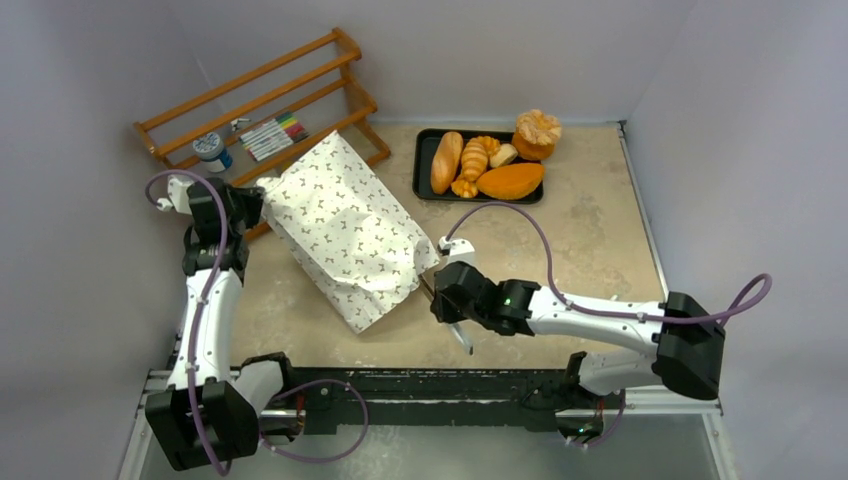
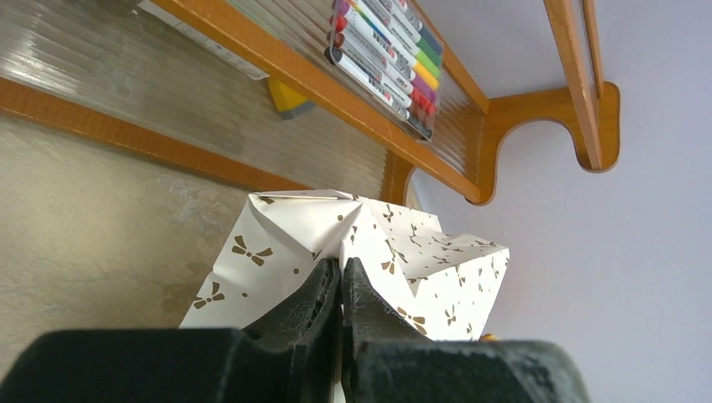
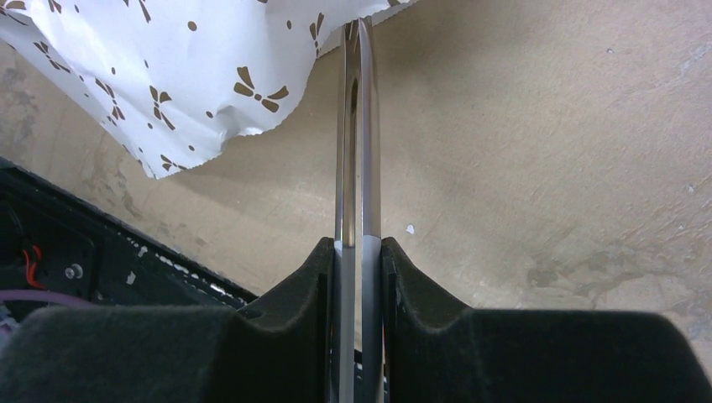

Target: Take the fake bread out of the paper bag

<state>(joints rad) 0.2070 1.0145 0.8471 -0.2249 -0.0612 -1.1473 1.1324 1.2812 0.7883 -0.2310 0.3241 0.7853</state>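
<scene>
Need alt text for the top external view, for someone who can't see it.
A patterned paper bag is held at a slant above the table, its far-left corner pinched by the left gripper, while the right gripper holds thin metal tongs at the bag's near-right edge. Behind it, a black tray holds fake bread, and a wooden rack stands far left.

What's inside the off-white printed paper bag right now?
Nothing visible: the off-white paper bag is held up at a tilt, and its paper hides the interior in every view. Whether anything is inside cannot be told.
</scene>
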